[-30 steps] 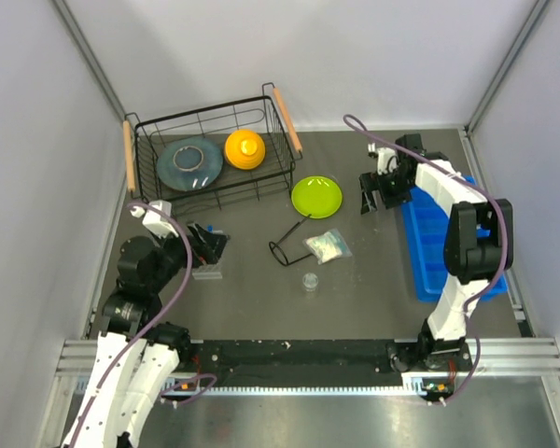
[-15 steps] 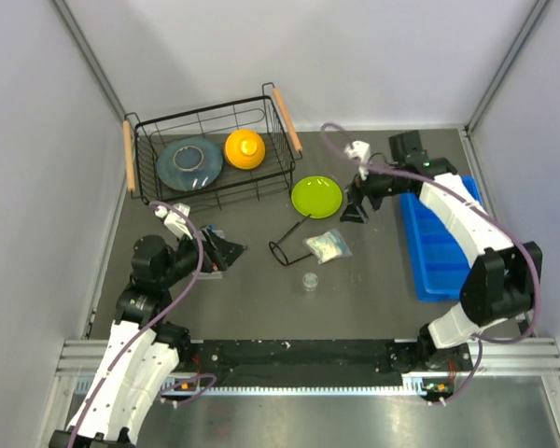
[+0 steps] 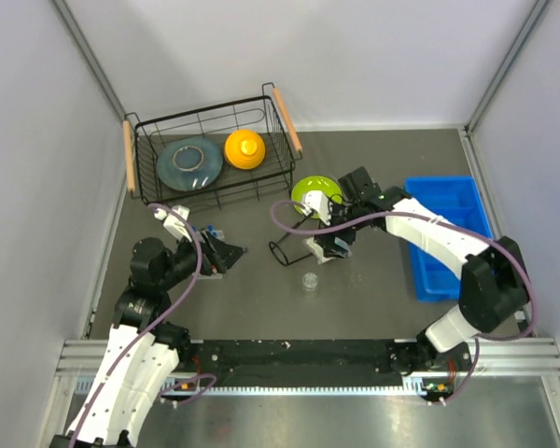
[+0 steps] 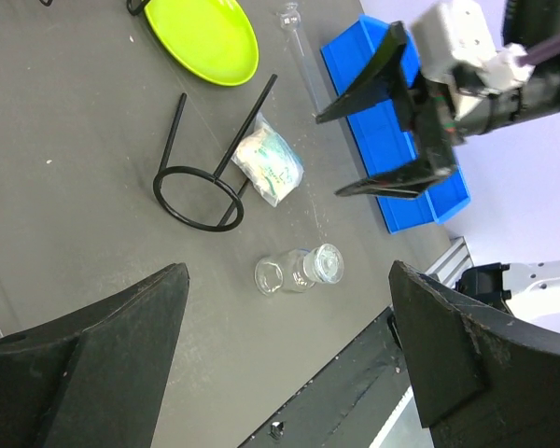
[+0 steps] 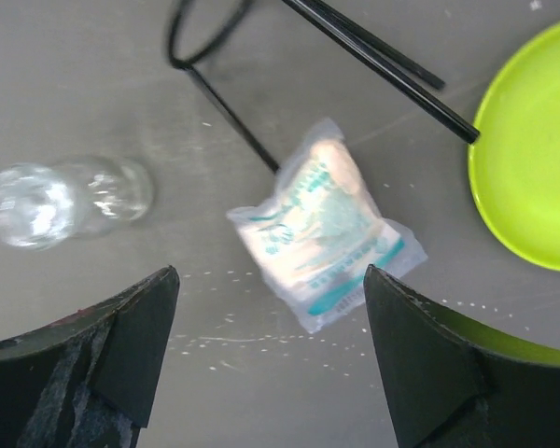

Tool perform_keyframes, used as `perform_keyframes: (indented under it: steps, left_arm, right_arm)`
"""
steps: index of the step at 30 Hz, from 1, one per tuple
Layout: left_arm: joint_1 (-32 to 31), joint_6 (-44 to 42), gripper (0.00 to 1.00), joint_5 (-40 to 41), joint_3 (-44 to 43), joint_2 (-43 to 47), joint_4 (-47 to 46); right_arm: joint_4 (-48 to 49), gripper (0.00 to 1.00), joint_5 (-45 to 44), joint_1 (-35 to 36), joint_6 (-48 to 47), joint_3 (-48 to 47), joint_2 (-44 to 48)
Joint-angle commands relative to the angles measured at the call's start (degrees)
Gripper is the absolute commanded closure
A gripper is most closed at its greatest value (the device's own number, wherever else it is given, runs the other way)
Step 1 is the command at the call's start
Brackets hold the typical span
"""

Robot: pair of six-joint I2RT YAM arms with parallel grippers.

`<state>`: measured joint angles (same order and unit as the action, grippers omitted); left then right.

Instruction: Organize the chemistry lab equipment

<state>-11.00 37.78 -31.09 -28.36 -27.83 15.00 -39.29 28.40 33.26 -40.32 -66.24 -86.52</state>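
My right pincer [image 5: 269, 275] is spread wide and has hold of nothing. The crinkly clear packet with teal print [image 5: 325, 224] lies flat on the dark grey table [image 5: 121, 93], right in the gap between my two fingers and a touch closer to one of them. My fingertips don't reach the table.

Beside the packet lies the black wire ring stand, one thin arm running along the packet's edge, the others pointing at the round lime-green plate [image 5: 532, 159]. On the other side of the packet, near but apart from it, rests the tiny round clear glass bottle [image 5: 61, 201].

From above, my right arm reaches across the middle of the table, the long blue plastic bin [image 3: 448, 233] off to its right.

My left pincer [image 3: 230, 253] hangs over the left part of the table, also spread wide and empty, looking towards the ring stand and the bottle. Its camera shows a thin glass rod [image 4: 303, 56] lying between the lime-green plate and the blue bin. At the back left stands a black wire basket with wooden handles [image 3: 280, 140].
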Motion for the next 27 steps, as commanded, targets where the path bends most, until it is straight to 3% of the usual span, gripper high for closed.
perform_keyframes:
  steps: [1, 16, 21, 22, 27]
  left_arm:
    - [-0.33, 0.19, 0.06, -0.64, -1.35, 0.76, 0.55]
    - [-0.77, 0.10, 0.07, -0.72, -0.12, 1.29, 0.90]
    - [-0.77, 0.28, 0.07, -0.55, 0.50, 2.43, 1.34]
    - [-0.77, 0.19, 0.07, -0.46, 0.59, 2.78, 1.43]
    - [-0.77, -0.16, 0.07, -0.99, 0.76, 3.14, 1.96]
  right_arm:
    - [9.12, 0.20, -10.19, 1.02, 4.27, 0.76, -4.43]
    - [12.57, 0.31, -13.19, 3.04, 11.05, 2.43, -11.21]
    - [13.01, 0.52, -15.39, 2.87, 11.66, 3.31, -11.57]
    - [12.92, 0.64, -15.57, 3.04, 11.66, 3.48, -11.30]
    - [12.83, 0.88, -15.92, 2.87, 11.66, 5.24, -7.97]
